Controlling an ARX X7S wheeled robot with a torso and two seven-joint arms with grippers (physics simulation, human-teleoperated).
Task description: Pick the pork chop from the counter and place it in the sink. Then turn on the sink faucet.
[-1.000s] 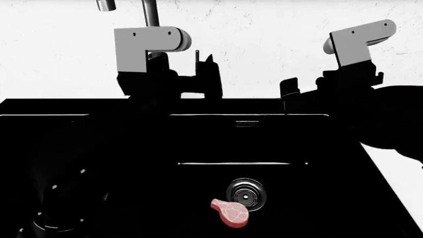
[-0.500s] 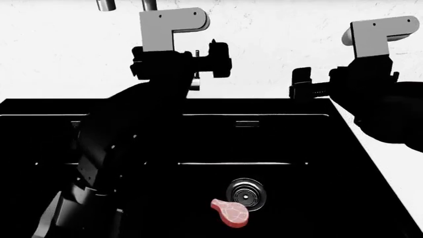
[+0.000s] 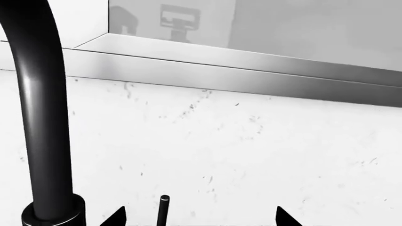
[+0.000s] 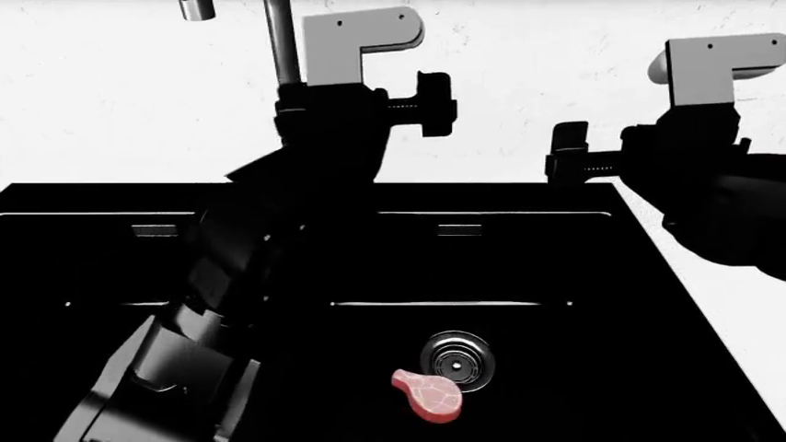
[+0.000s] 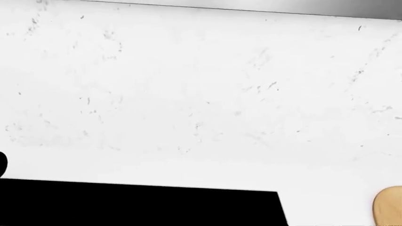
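The pork chop (image 4: 428, 396) lies flat on the floor of the black sink (image 4: 553, 276), just in front of the round steel drain (image 4: 457, 359). The sink faucet (image 4: 282, 46) rises behind the sink. In the left wrist view its dark gooseneck (image 3: 37, 117) stands close by, with the thin upright lever (image 3: 164, 209) beside it. My left gripper (image 3: 199, 219) is open, its two fingertips (image 3: 116, 218) wide apart with the lever between them, nearer one tip and untouched. In the head view the left gripper (image 4: 411, 103) is beside the faucet. My right gripper (image 4: 595, 158) is open and empty above the sink's back right corner.
The white counter (image 4: 123, 110) runs behind the sink, with a grey ledge (image 3: 251, 75) at the wall. A round tan wooden disc (image 5: 389, 205) lies on the counter to the right of the sink's edge (image 5: 138, 207). My left arm crosses over the left basin.
My left arm has risen and moved right and back, bringing its gripper beside the faucet. My right gripper has shifted slightly right and up. The pork chop has not moved.
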